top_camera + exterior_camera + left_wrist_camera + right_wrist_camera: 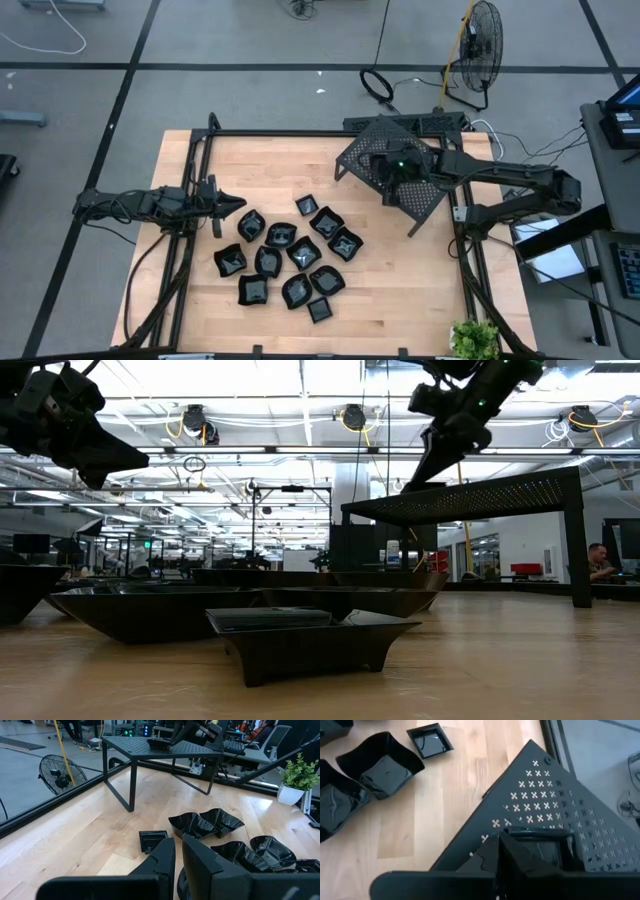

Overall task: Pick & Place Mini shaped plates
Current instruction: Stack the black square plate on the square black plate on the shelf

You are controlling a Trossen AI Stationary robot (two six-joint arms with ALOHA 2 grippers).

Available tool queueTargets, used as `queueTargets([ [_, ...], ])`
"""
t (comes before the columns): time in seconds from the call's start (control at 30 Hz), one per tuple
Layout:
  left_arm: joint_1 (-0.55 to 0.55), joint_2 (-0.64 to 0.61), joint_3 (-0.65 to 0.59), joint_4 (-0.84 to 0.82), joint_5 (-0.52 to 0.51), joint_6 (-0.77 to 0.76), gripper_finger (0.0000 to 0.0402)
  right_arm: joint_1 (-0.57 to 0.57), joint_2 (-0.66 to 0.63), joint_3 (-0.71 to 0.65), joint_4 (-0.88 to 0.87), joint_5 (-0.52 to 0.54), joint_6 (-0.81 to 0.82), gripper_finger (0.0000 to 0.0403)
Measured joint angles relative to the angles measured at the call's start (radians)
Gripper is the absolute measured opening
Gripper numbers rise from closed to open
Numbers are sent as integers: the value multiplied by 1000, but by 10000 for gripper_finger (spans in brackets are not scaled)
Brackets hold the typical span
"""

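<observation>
Right arm reaches in from the table's right edge, elbow bent, wrist over the perforated black rack [395, 172] at the far right of the table. Right gripper [501, 851] sits just above the rack top, fingers pressed together with nothing between them. One small dish [547, 851] lies on the rack just beyond the fingertips, square-rimmed, partly hidden.

Left arm stretches level from the left edge. Left gripper [232, 203] hangs above the wood at the left fringe of the dish cluster, fingers nearly together, only a thin gap, empty.

The remaining dishes [290, 258] lie scattered on the table [400, 290] at centre, mostly touching or just beside each other. Glossy black, raised rims; some square, some wavy-edged. One small square dish [152, 840] lies apart, nearer the rack.
</observation>
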Motion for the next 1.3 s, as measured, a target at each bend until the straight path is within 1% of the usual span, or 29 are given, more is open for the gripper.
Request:
queueTargets([
  [0.2, 0, 0, 0, 0, 0, 0, 35, -19, 65, 0, 63, 1, -40, 1],
  [0.23, 0, 0, 0, 0, 0, 0, 35, -20, 76, 0, 77, 13, -48, 1],
  [0.4, 0, 0, 0, 0, 0, 0, 35, -16, 96, 0, 133, 168, -106, 1],
  [0.5, 0, 0, 0, 0, 0, 0, 35, -16, 91, 0, 175, 203, -114, 1],
  [0.7, 0, 0, 0, 0, 0, 0, 35, -15, 66, 0, 195, 203, -96, 1],
  [0.87, 0, 0, 0, 0, 0, 0, 35, 18, 34, 0, 206, 195, -52, 1],
  [1.03, 0, 0, 0, 0, 0, 0, 35, 90, 4, 0, 219, 70, -1, 8],
  [1.07, 0, 0, 0, 0, 0, 0, 35, 106, 1, 0, 218, 68, 7, 10],
  [1.2, 0, 0, 0, 0, 0, 0, 35, 161, -26, 0, 195, 130, 21, 17],
  [1.3, 0, 0, 0, 0, 0, 0, 35, 183, -78, 0, 173, 175, 64, 20],
])
